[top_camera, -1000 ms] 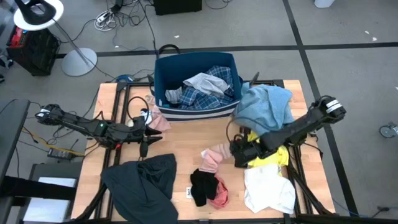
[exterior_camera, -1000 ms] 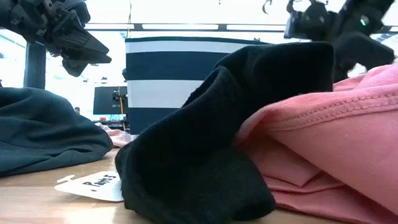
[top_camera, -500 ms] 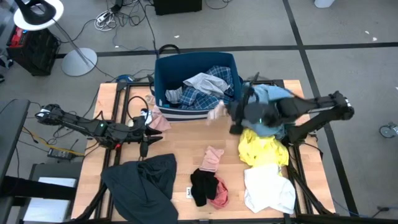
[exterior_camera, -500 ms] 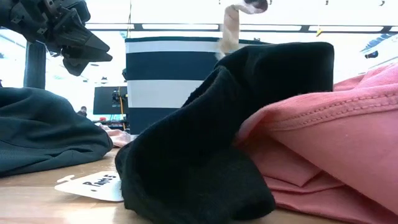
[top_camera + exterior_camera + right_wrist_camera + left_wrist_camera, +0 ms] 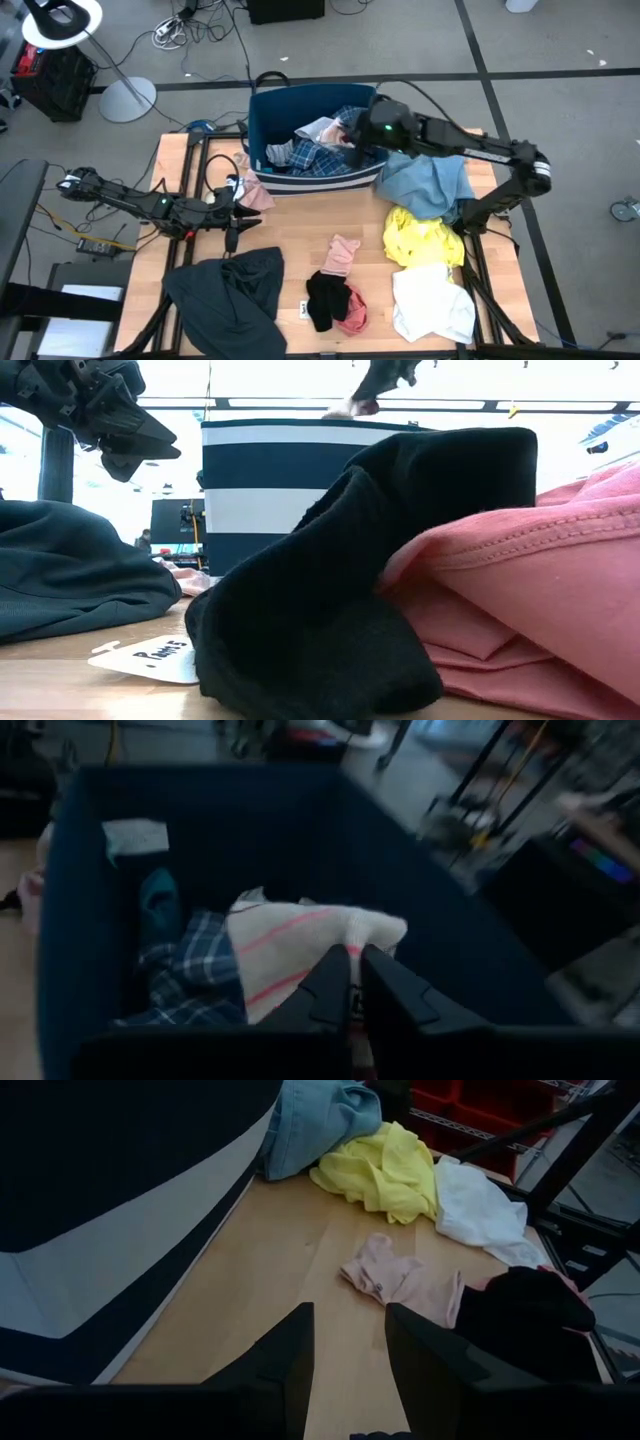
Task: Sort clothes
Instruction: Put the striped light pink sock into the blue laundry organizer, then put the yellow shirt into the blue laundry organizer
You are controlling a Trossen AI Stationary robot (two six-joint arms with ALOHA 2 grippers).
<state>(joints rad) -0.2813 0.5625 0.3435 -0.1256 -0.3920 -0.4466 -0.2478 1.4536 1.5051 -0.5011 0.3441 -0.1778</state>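
Note:
My right gripper (image 5: 358,130) hovers over the navy striped bin (image 5: 262,120), fingers nearly together on a pale pink and white garment (image 5: 343,124). In the low view that garment (image 5: 348,406) hangs from the gripper (image 5: 388,372) to the bin's rim. Blue plaid clothes (image 5: 320,158) lie in the bin. On the table lie light blue (image 5: 425,175), yellow (image 5: 425,240), white (image 5: 432,305), pale pink (image 5: 343,252), black (image 5: 322,298), coral pink (image 5: 353,312) and dark grey (image 5: 225,290) garments. My left gripper (image 5: 243,218) waits open at the table's left. My right gripper has the pale garment by one end (image 5: 335,958), right at its fingertips (image 5: 330,982). The fingers slant down over the bin from the table's right side. The rest of the garment (image 5: 290,955) spreads below onto the clothes in the bin, slack.
The bin stands at the table's far middle, its striped wall (image 5: 270,490) facing the near side. A small pink piece (image 5: 256,195) lies by the bin's left corner, close to my left gripper. A white tag (image 5: 145,657) lies beside the black garment.
My right gripper has risen from the table beside the yellow garment and swung toward the far edge and left, ending over the bin. It has carried one pale pink garment up, dangling, and over the bin's rim. The other pale pink garment stays on the table.

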